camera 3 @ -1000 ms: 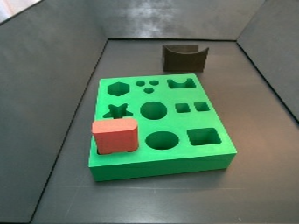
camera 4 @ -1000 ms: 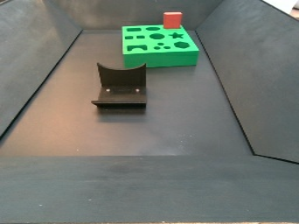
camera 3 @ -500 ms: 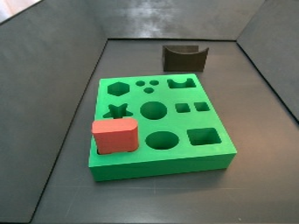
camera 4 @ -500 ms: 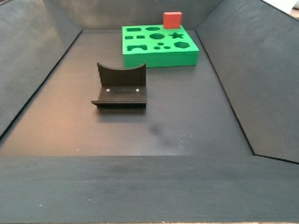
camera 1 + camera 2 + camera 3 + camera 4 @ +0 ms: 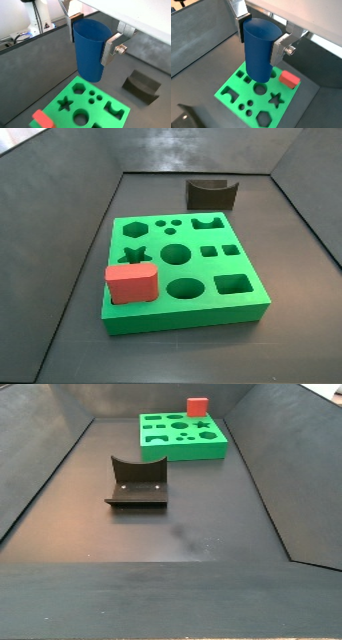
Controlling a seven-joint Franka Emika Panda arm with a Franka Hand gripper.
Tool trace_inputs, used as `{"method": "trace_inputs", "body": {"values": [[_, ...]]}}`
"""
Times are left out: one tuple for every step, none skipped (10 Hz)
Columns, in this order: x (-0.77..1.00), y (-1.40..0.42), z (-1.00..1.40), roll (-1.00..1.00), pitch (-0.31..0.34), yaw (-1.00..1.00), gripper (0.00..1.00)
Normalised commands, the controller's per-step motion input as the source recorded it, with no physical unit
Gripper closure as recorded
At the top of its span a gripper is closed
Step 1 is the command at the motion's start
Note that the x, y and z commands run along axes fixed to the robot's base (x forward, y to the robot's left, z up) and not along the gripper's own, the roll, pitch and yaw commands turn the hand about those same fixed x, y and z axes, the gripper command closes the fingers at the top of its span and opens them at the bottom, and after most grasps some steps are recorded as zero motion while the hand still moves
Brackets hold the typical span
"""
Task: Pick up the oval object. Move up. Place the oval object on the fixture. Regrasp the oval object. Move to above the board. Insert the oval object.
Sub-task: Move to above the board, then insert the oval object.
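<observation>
Nothing moves in either side view since the earlier frames: the board (image 5: pixel 182 273), the red block (image 5: pixel 131 284) and the fixture (image 5: pixel 211 193) at the board's twelve o'clock lie as before, with our pincer (image 5: pixel 89 31) out of sight there. Both wrist views show it high above the board, clamped on the oval object (image 5: pixel 89 49). We judge the peg light, stiff and slippery, best gripped on its curved sides; its long axis hangs roughly vertical.
</observation>
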Motion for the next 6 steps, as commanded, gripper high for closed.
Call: {"method": "trace_inputs", "body": {"values": [[-0.08, -0.04, 0.0, -0.22, -0.06, -0.02, 1.0], [0.0, -0.01, -0.02, 0.0, 0.0, 0.0, 1.0], [-0.02, 0.0, -0.09, -0.14, -0.019, 0.0, 1.0], [-0.06, -0.24, -0.29, -0.12, -0.107, 0.13, 1.0], [0.0, -0.15, -0.22, 0.0, 0.0, 0.06, 1.0], [0.03, -0.46, -0.4, 0.0, -0.1, 0.16, 1.0]]}}
